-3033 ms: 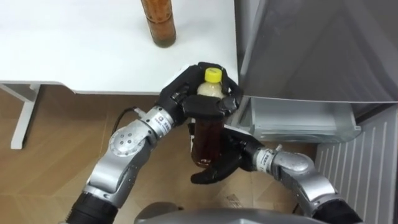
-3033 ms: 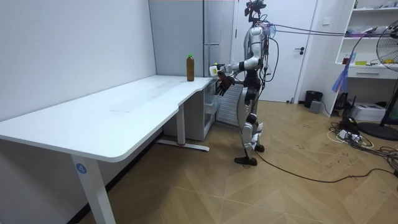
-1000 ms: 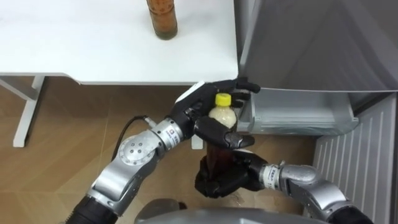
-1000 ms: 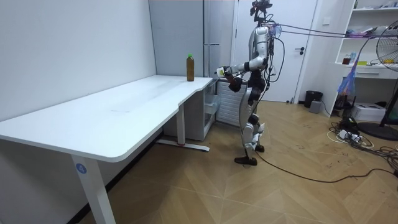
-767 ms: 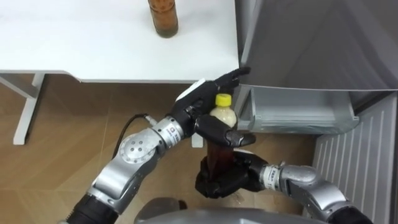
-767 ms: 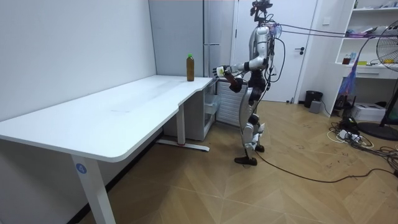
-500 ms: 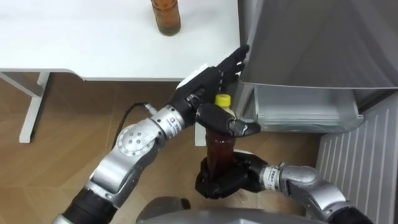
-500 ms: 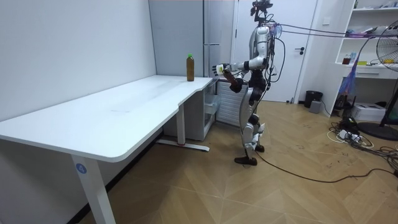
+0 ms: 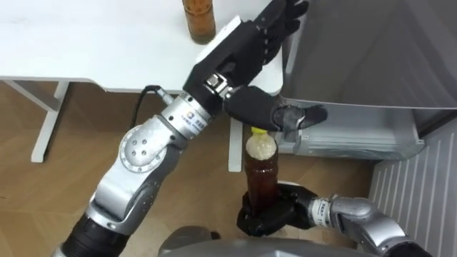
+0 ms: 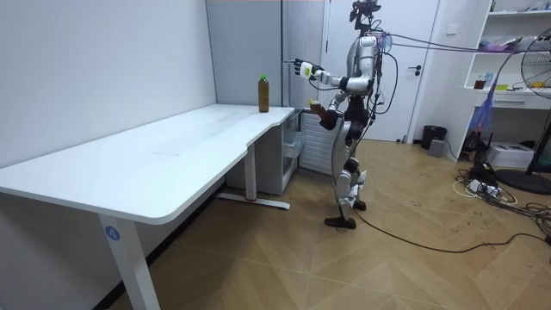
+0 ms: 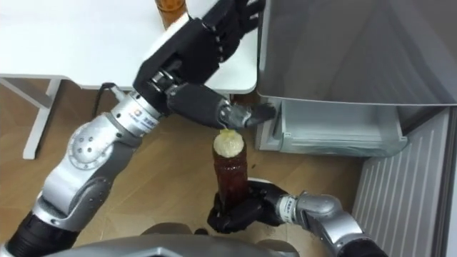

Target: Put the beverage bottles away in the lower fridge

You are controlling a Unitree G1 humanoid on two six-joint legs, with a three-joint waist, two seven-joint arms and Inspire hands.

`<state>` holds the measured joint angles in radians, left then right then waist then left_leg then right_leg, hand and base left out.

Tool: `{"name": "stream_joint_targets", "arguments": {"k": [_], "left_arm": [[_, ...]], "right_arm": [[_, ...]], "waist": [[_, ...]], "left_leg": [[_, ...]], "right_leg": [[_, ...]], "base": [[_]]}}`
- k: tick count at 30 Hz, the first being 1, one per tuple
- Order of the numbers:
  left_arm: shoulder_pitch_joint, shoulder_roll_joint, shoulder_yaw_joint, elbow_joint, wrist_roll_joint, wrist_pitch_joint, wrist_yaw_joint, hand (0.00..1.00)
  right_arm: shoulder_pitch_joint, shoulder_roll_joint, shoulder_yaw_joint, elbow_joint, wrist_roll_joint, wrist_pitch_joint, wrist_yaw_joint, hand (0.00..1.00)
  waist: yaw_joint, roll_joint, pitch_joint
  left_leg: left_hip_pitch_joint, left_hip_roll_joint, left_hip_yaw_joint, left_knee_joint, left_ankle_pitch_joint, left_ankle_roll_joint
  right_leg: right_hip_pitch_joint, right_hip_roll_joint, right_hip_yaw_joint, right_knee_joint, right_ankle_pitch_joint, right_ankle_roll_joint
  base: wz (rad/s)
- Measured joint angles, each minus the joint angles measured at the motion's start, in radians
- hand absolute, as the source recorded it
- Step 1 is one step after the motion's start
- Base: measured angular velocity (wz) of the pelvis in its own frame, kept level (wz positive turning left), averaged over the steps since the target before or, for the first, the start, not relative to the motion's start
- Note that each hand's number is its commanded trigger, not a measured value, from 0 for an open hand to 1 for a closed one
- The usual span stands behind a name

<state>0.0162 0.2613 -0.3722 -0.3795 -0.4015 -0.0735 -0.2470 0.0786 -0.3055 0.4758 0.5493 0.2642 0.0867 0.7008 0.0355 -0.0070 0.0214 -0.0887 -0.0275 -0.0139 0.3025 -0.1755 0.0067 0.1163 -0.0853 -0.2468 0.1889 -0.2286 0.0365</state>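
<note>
A brown drink bottle (image 9: 260, 178) with a yellow cap is held tilted forward in my right hand (image 9: 275, 214), whose fingers curl round its lower part, low in front of me. My left hand (image 9: 246, 46) is raised above it, open, its straight fingers reaching up to the left edge of the grey fridge door (image 9: 371, 50); its thumb sticks out over the bottle's cap without touching it. A second brown bottle (image 9: 198, 18) stands on the white table (image 9: 107, 50) near its far corner. In the room view I stand at the table's end, facing the fridge (image 10: 297, 52).
Below the grey door an open lower compartment (image 9: 350, 135) shows a pale shelf or drawer front. A white ribbed panel (image 9: 414, 185) stands at the lower right. Wooden floor lies under the table, with a white table leg (image 9: 46, 121) at the left.
My left hand has let go of the bottle's top, straightened its fingers and risen to the fridge door's edge. The bottle stays tilted forward in my right hand.
</note>
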Motion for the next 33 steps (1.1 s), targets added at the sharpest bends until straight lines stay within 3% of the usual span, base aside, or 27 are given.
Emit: {"name": "stream_joint_targets", "arguments": {"k": [4, 6, 11, 16, 18, 21, 23, 24, 28, 33], "left_arm": [[0.0, -0.002, 0.118, -0.064, 0.0, -0.019, 0.021, 0.0], [-0.001, -0.015, 0.188, -0.082, 0.001, -0.038, 0.055, 0.0], [-0.001, -0.016, 0.323, -0.109, 0.02, -0.068, 0.129, 0.0], [-0.001, -0.014, 0.546, -0.116, 0.073, -0.108, 0.251, 0.0], [0.007, -0.014, 0.645, -0.116, 0.114, -0.134, 0.321, 0.0], [0.023, -0.014, 0.723, -0.112, 0.173, -0.148, 0.4, 0.0], [0.033, -0.008, 0.768, -0.092, 0.178, -0.157, 0.437, 0.0], [0.039, -0.006, 0.785, -0.073, 0.18, -0.158, 0.459, 0.0], [0.076, -0.006, 0.817, 0.022, 0.2, -0.158, 0.511, 0.0], [0.149, -0.006, 0.811, 0.236, 0.196, -0.135, 0.54, 0.0]], "right_arm": [[0.019, 0.022, -0.053, 0.001, -0.04, 0.0, -0.005, 1.0], [0.044, 0.029, -0.072, 0.001, -0.045, 0.0, -0.006, 1.0], [0.071, 0.02, -0.131, 0.001, -0.08, -0.001, 0.002, 1.0], [0.13, 0.034, -0.281, -0.001, -0.084, -0.027, 0.0, 1.0], [0.158, 0.042, -0.339, 0.006, -0.082, -0.032, 0.0, 1.0], [0.18, 0.048, -0.375, 0.04, -0.086, -0.033, 0.0, 1.0], [0.186, 0.042, -0.381, 0.041, -0.11, -0.031, 0.001, 1.0], [0.191, 0.039, -0.381, 0.042, -0.112, -0.03, 0.001, 1.0], [0.198, 0.039, -0.382, 0.043, -0.112, -0.026, -0.003, 1.0], [0.194, 0.038, -0.382, 0.06, -0.109, -0.011, -0.046, 1.0]], "waist": [[0.006, 0.0, -0.0002], [0.028, 0.0, -0.0009], [0.074, 0.009, -0.006], [0.107, 0.024, -0.0022], [0.12, 0.034, -0.0056], [0.141, 0.041, -0.0098], [0.155, 0.049, -0.0107], [0.158, 0.052, -0.0032], [0.165, 0.056, -0.0052], [0.162, 0.054, -0.0068]], "left_leg": [[0.003, -0.001, -0.001, 0.0, 0.0, 0.0], [0.015, -0.001, 0.004, -0.009, 0.0, 0.0], [0.016, -0.002, 0.001, -0.009, 0.0, 0.0], [0.034, -0.006, -0.011, -0.012, 0.0, 0.0], [0.033, -0.006, -0.019, -0.016, 0.001, -0.002], [0.032, -0.005, -0.019, -0.016, 0.001, -0.002], [0.035, -0.006, -0.019, -0.016, 0.001, -0.002], [0.046, -0.007, -0.02, -0.019, 0.001, -0.002], [0.054, -0.007, -0.021, -0.029, 0.002, -0.003], [0.05, -0.007, -0.015, -0.029, 0.002, -0.003]], "right_leg": [[0.006, -0.001, -0.003, 0.0, 0.0, 0.0], [0.008, -0.002, -0.002, -0.001, 0.0, 0.0], [0.017, -0.001, -0.005, -0.004, 0.0, 0.0], [0.043, 0.0, -0.02, -0.021, 0.0, 0.0], [0.048, 0.001, -0.031, -0.02, 0.0, 0.0], [0.043, 0.002, -0.03, -0.02, 0.0, 0.0], [0.052, 0.001, -0.032, -0.02, 0.0, 0.0], [0.059, 0.0, -0.032, -0.021, 0.0, 0.0], [0.061, 0.0, -0.031, -0.02, 0.0, 0.001], [0.053, 0.0, -0.029, -0.021, 0.0, 0.001]], "base": [[-0.01], [-0.05], [0.01], [0.09], [0.11], [0.0], [0.0], [0.0], [0.0], [-0.04]]}}
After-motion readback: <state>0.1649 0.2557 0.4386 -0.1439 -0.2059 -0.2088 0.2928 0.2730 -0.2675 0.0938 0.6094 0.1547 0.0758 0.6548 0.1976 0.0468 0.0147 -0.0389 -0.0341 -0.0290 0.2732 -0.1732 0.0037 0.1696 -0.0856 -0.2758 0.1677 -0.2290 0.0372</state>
